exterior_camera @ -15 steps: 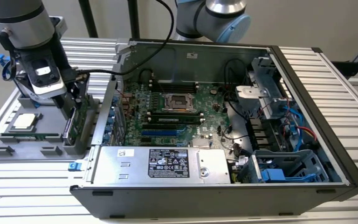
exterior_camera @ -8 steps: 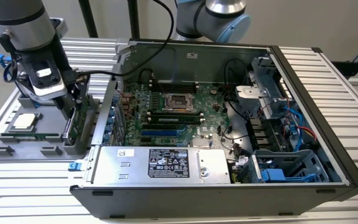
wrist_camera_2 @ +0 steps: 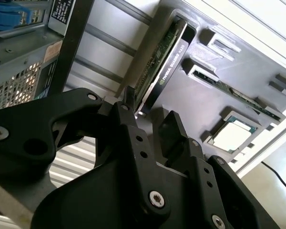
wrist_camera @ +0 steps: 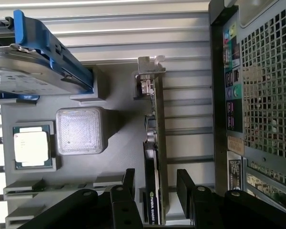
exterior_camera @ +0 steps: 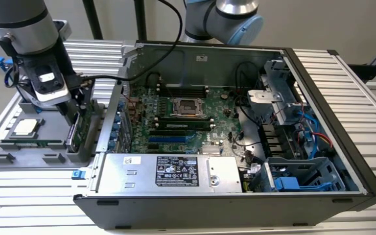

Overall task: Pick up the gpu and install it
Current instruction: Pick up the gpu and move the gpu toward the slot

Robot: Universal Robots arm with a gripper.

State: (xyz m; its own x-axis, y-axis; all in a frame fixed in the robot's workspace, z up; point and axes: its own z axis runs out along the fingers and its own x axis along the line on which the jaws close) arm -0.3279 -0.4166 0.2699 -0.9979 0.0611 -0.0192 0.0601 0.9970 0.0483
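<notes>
The gpu stands on its edge in a slot of the grey parts tray, beside the open computer case on the exterior view's left. Its green board and black cooler show in the second wrist view, and its silver bracket is at the near end. My gripper is open and lowered over the card, with one black finger on each side and a small gap between each finger and the card. In the exterior view the gripper hangs just above the gpu.
The tray also holds a processor chip, a thin green memory stick and a hard drive in a blue frame. The case's metal wall stands close to the gpu slot. Inside are the motherboard and the power supply.
</notes>
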